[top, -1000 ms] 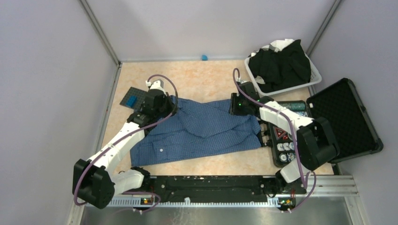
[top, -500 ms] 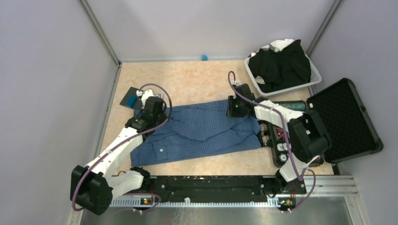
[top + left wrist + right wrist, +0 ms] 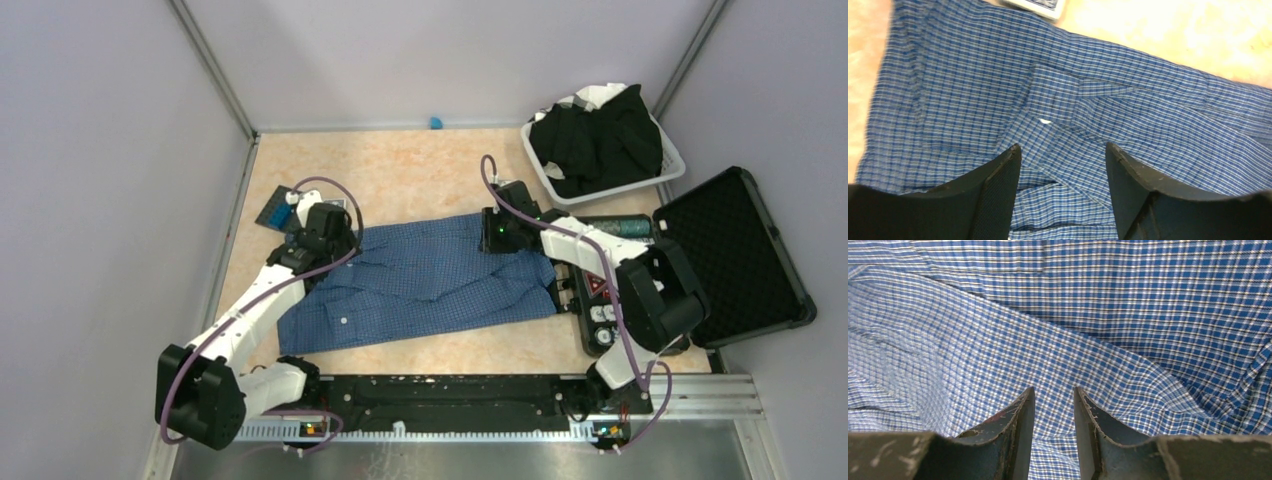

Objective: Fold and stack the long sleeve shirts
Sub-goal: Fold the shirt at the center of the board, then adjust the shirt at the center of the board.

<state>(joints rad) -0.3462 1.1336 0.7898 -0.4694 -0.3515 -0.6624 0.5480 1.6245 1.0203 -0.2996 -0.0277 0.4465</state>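
Camera overhead: blue checked shirt (image 3: 430,280) spread flat mid-table. Left gripper (image 3: 333,240) low over its far left corner, right gripper (image 3: 497,235) low over its far right corner. Black shirts (image 3: 600,140) heaped in basket (image 3: 640,183), well apart. Left wrist: fingers (image 3: 998,190) spread wide, shirt just below, none pinched. Right wrist: fingers (image 3: 1018,430) narrowly parted, checked cloth beneath the gap, none pinched.

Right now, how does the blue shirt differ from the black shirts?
The blue shirt lies spread out on the table; the black shirts are bunched in a white basket. The blue shirt is fine-checked; the black shirts are plain. The left tool and right tool hang open over the blue shirt; neither is near the black shirts. Both are soft cloth.
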